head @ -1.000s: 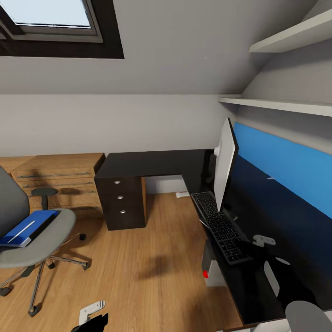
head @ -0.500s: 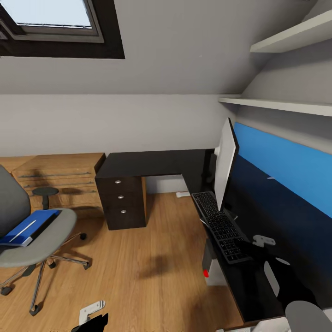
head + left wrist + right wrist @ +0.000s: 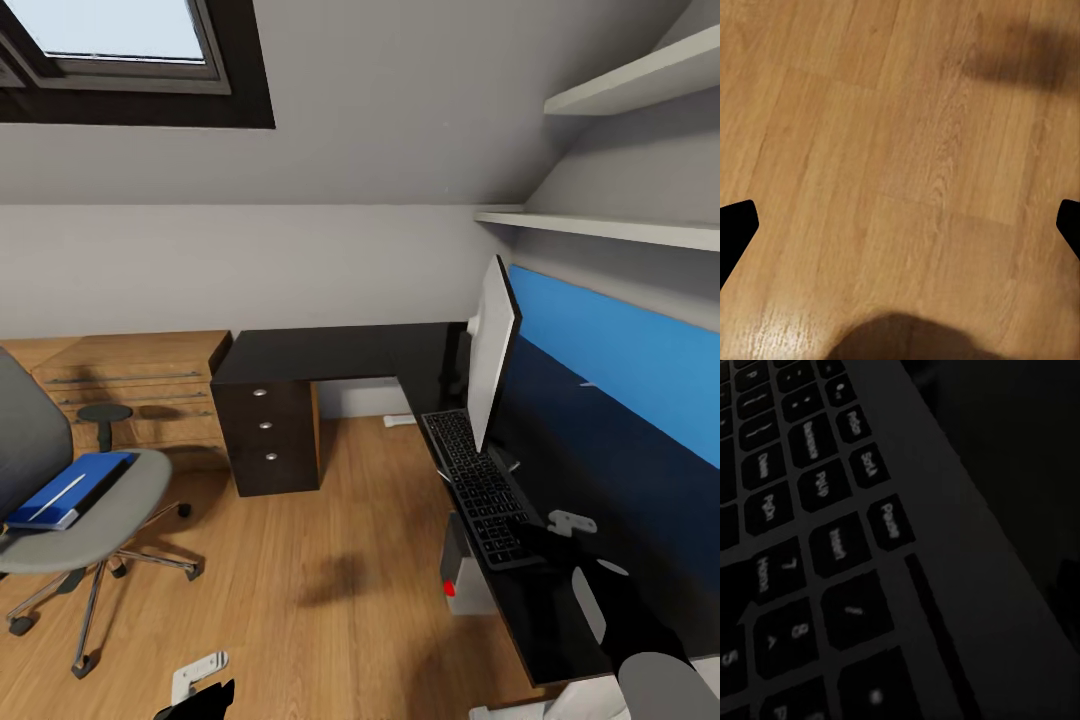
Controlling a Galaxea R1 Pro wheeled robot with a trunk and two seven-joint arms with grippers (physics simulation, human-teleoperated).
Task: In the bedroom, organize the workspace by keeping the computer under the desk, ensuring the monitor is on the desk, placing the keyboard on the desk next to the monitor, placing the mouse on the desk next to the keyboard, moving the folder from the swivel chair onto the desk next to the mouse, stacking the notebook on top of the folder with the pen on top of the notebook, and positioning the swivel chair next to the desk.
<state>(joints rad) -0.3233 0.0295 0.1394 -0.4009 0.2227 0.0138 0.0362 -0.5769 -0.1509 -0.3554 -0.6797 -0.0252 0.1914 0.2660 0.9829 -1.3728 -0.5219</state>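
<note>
The black keyboard lies on the glossy black desk just in front of the monitor, which stands edge-on to me. My right gripper rests at the keyboard's near end; its wrist view looks closely onto the keys, and its jaws are lost in the dark. The grey computer with a red light stands under the desk. On the swivel chair lies the blue folder with a thin pale strip on it. My left gripper hangs open over the floor. Mouse, notebook and pen cannot be told apart.
A low light-wood cabinet stands against the back wall beside the desk's black drawers. White shelves run above the desk at the right. Wood floor lies between chair and desk.
The whole view has shifted a little as the camera moved. Neither arm nor any of the things has visibly moved.
</note>
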